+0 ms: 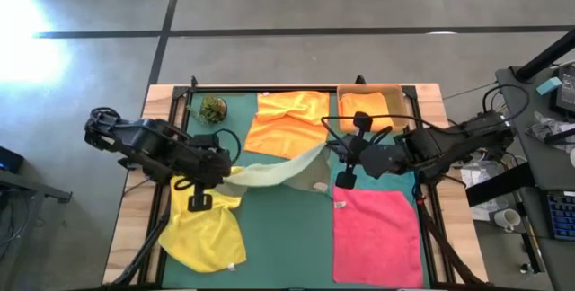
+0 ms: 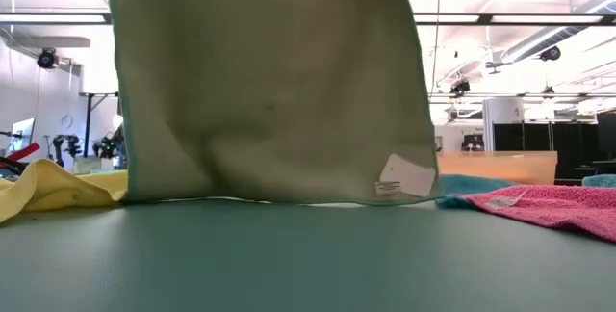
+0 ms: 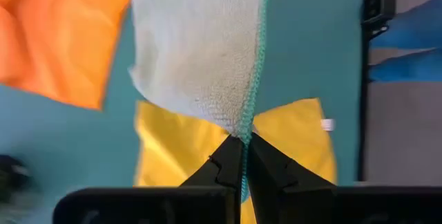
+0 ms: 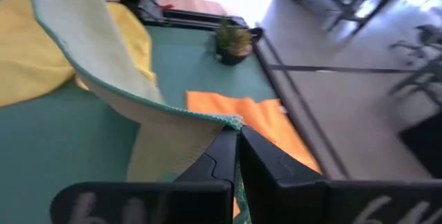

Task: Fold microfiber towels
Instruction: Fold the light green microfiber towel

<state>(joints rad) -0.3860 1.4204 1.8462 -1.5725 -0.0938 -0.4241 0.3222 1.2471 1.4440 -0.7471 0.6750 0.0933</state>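
High view gives you the clearest layout: the olive green towel [image 1: 286, 172] is stretched above the green mat [image 1: 287, 246] as a long band, its long axis running across the table from the left arm toward the right arm. The left gripper [image 1: 232, 171] pinches one end near the yellow towel [image 1: 208, 230]; the right gripper [image 1: 329, 147] pinches the other end near the middle of the table, beside the edge of the orange towel [image 1: 287, 122].

Left wrist view shows you the two dark fingers pressed together on the towel's teal-stitched edge, with the cloth fanning away from the tips. Right wrist view shows the same on that side: the fingers are closed on a corner, and the towel sweeps away from them in a curved band toward the yellow towel.

Low view shows you the olive towel hanging as a broad sheet, its lower edge reaching down to the mat's surface, with a white label [image 2: 399, 179] near its lower corner.

The pink towel [image 1: 377, 235] lies flat on the mat under the right arm, with a teal towel [image 1: 388, 182] showing at its far edge. A second orange towel [image 1: 367, 107] sits in the tan tray [image 1: 398, 96] at the far edge, and the small green plant ball [image 1: 213, 109] rests near the far left corner.
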